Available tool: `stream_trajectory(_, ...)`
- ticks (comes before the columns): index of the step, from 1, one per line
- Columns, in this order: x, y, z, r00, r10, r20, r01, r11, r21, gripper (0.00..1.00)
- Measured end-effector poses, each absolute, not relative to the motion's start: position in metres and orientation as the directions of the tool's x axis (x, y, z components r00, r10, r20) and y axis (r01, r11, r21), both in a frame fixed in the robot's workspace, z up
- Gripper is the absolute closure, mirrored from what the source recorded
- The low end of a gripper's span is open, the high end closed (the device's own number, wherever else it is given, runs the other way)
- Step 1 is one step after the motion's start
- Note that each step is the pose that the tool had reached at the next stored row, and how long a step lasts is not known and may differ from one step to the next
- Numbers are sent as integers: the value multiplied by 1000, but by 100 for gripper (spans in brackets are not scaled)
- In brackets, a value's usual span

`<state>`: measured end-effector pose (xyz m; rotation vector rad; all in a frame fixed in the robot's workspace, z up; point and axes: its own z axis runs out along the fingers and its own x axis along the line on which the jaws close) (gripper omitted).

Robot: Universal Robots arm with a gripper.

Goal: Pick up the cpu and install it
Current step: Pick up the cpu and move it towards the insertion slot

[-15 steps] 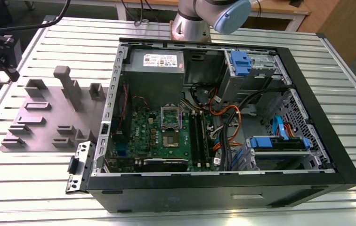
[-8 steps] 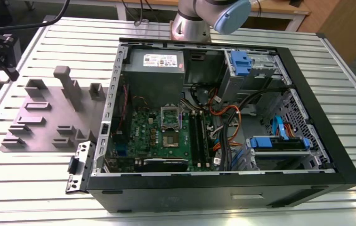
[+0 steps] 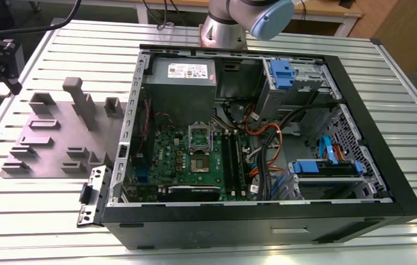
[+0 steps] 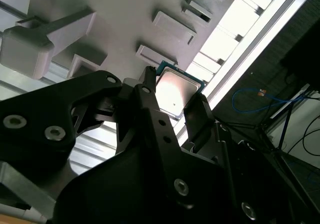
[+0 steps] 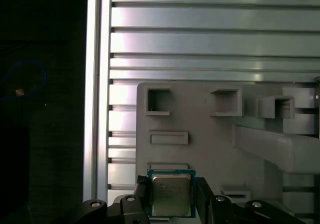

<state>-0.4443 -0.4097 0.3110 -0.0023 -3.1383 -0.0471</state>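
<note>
The cpu point(image 5: 171, 195), a small flat square chip with a pale metal top and a green rim, sits between my two black fingers. My gripper point(image 5: 171, 186) is shut on it, one finger against each opposite edge. In the second wrist view the cpu point(image 4: 176, 90) catches the light between the fingers of the gripper point(image 4: 173, 92). Under it lies the grey fixture plate point(image 5: 200, 134) with its slots and pockets. In the exterior view, the green motherboard point(image 3: 193, 160) lies inside the open computer case point(image 3: 267, 221), with a silver bracket frame point(image 3: 199, 135) over its socket area.
The fixture plate point(image 3: 47, 138) carries several upright grey blocks, one tall point(image 3: 80, 102), on the ribbed aluminium table point(image 3: 32, 221). The table's edge point(image 5: 97, 109) runs close to the plate, with dark floor beyond. Cables point(image 3: 267, 138) and blue drive trays point(image 3: 326, 168) crowd the case. The arm's base point(image 3: 223, 30) stands behind the case.
</note>
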Motion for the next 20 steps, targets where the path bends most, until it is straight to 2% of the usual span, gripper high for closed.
stream_trajectory(20,-444,-410,311,-1000,1,3,1,1000,8,53)
